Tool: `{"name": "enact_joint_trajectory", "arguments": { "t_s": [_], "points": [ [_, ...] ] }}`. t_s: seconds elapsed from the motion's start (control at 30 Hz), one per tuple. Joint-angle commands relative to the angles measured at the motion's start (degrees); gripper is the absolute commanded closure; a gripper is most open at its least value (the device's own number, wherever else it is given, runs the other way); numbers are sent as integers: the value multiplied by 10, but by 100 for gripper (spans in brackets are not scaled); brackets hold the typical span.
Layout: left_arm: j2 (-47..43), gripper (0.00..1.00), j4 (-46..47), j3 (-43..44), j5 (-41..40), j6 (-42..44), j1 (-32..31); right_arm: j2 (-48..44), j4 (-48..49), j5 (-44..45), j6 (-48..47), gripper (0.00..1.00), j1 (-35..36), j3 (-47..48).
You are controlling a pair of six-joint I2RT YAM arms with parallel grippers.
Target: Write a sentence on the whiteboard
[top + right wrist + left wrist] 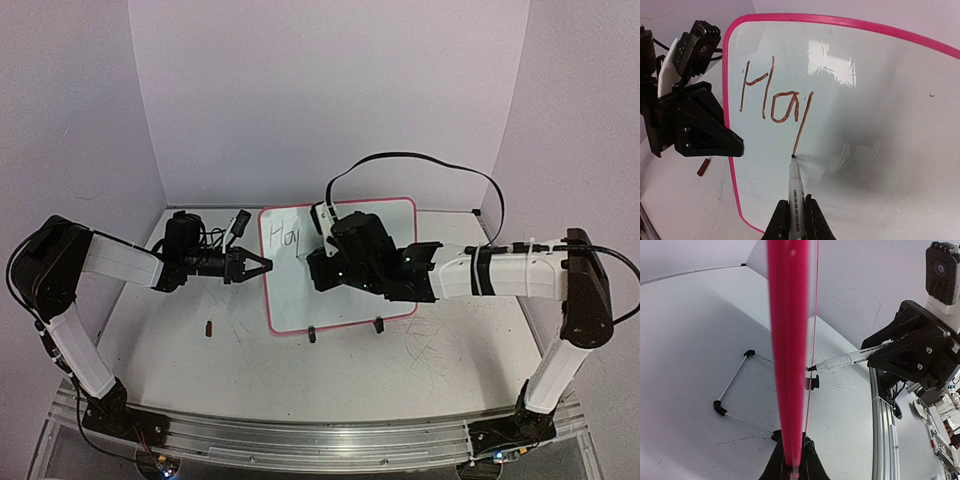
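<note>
Pink-framed glossy white whiteboard: sentence begun, reads "Hay". Left end effector pinches its frame; right end effector pinches a slim marker. We judge the next letters need steady tip contact.

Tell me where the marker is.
In the right wrist view, the marker sits in the right gripper, low centre, its tip touching the whiteboard at the foot of the rightmost stroke.

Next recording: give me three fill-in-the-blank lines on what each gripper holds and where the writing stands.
1. The right gripper is shut on the ___.
2. The left gripper clamps the ___ by its frame.
3. The sentence so far begins with the letter ___.
Missing words: marker; whiteboard; H.
</note>
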Motion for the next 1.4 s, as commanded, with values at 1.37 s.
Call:
{"name": "enact_joint_trajectory", "arguments": {
  "t_s": [1.37],
  "points": [
    [-19, 100, -17, -1, -19, 26, -5, -8, 42, 4, -11, 100, -26, 52]
  ]
}}
